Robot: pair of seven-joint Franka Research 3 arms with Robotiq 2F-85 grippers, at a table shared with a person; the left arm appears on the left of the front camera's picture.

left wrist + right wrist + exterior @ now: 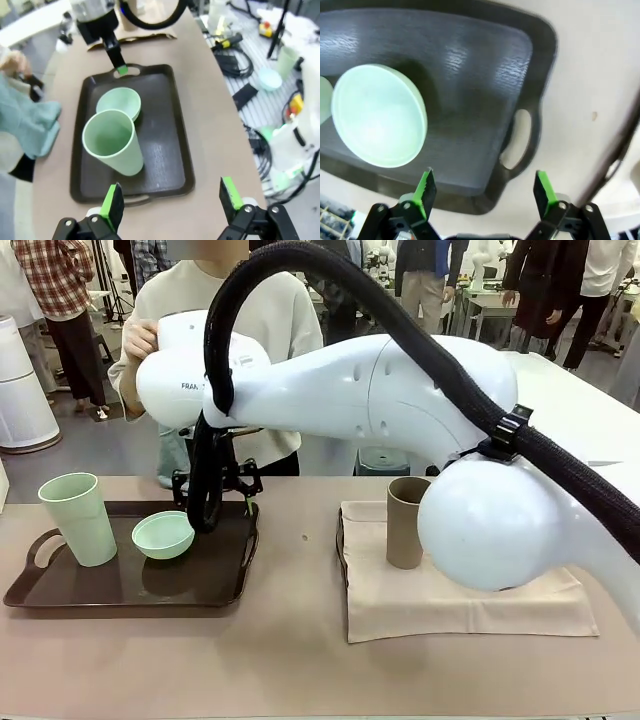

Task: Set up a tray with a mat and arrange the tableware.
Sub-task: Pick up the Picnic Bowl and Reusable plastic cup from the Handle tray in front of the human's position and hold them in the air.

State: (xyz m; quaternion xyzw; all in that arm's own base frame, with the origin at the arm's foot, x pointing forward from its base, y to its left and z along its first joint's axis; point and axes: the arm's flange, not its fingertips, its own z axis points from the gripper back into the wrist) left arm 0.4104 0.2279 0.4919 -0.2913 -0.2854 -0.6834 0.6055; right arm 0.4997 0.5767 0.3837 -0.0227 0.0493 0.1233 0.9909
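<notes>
Dark brown tray (215, 580) flat on the tan table (300, 670), over on the robot's left side. Inside it, 2 pieces of tableware: a pale green cup (78, 518), upright and mouth up, near the tray's left handle, and a mint green bowl (163, 535), rim up, just beside the cup toward the middle. A narrow gap between the 2 in the front view.

To the right, well apart from the tray, a beige mat (470, 610) spread over a second dark tray, slightly askew. On its far left corner, a tan-brown cup (406, 525), upright.

Right arm (400, 390) reaching across from the right side to above the tray's far right edge, with a black cable sheath looped in front of the wrist. Right gripper (485, 192) spread wide, nothing between its green pads (426, 192), hovering above the tray's end with the slotted handle (517, 140). Bowl off to 1 side of it, not between the jaws.

Left gripper (171, 197) likewise wide open and empty, held high beyond the tray's left end, looking down into the cup.

Beyond the table's edge in the left wrist view, among cables (235, 55), a small pale round bowl (270, 79), perhaps bluish-white; too blurred to be sure.

Person (280, 320) in a cream top at the far side, 1 hand (140, 337) raised by the arm's end.
</notes>
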